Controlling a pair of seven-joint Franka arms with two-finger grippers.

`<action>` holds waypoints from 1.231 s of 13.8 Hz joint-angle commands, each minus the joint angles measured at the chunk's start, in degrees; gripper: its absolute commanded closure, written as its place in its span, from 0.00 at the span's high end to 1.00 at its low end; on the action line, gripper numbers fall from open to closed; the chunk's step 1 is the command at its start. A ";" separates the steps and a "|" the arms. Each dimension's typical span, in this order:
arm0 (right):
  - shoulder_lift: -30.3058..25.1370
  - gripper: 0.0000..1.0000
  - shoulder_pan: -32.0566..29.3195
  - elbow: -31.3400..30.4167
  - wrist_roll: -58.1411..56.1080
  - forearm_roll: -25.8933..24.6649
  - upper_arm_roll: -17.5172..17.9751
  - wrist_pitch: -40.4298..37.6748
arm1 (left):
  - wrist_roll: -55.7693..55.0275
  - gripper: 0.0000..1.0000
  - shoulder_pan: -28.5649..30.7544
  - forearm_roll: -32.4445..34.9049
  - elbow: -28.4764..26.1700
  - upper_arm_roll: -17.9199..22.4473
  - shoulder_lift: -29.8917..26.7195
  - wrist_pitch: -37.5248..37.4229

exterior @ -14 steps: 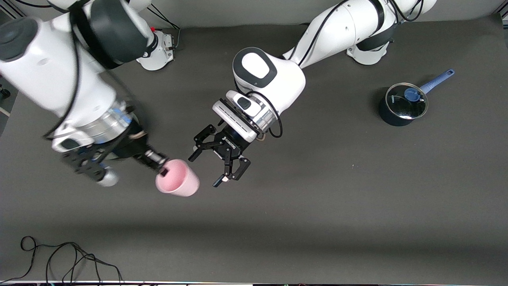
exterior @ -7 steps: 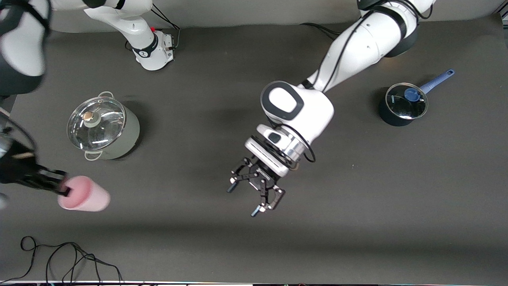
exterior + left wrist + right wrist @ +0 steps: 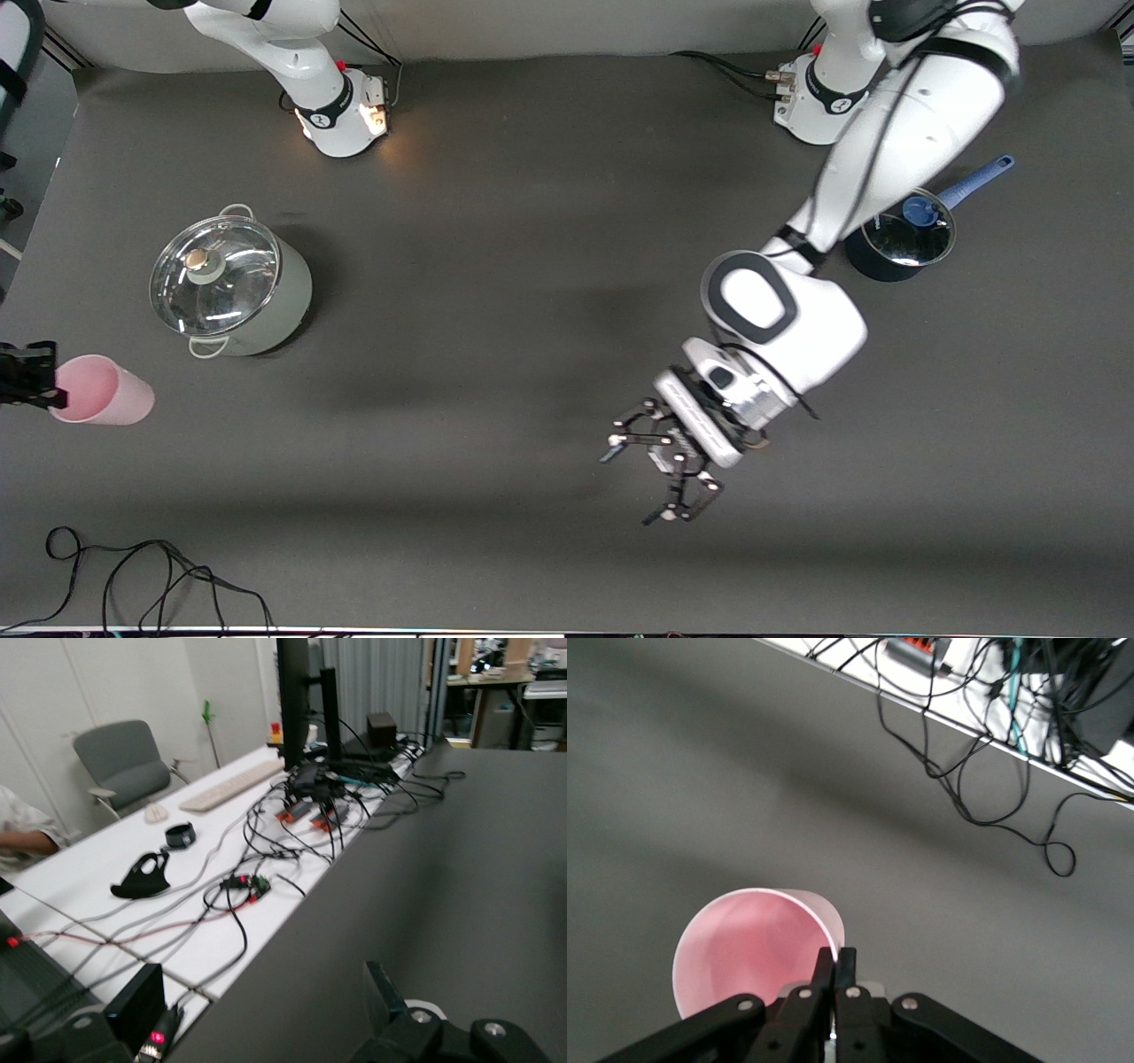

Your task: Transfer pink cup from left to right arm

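pink cup (image 3: 102, 401) pinched by right gripper (image 3: 40, 381) at table's edge; left gripper (image 3: 666, 478) spread, empty

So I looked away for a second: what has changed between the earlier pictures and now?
The right gripper, still shut on the pink cup's rim, carried it from mid-table out to the right arm's end of the table. The left gripper, open and empty throughout, drew away toward the left arm's end and nearer the front camera. The arms clearing uncovered the lidded grey pot. The blue saucepan stayed put.
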 commanded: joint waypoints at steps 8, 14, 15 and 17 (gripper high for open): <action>-11.51 0.00 -0.83 -40.72 -2.38 1.39 -1.45 31.27 | -2.34 1.00 18.27 26.48 -17.87 21.60 -21.19 -48.57; -2.02 0.00 -3.56 -38.72 -4.67 3.61 -1.72 30.66 | -11.55 1.00 18.97 49.08 -7.59 30.94 -27.87 -74.24; -0.79 0.00 -3.56 -37.23 -4.76 3.61 -1.72 29.62 | -13.49 1.00 19.06 51.80 -7.23 31.74 -29.80 -76.28; 1.41 0.00 -3.56 -33.98 -4.93 3.70 -1.72 26.63 | -17.70 1.00 18.89 57.42 -4.34 31.83 -31.75 -78.57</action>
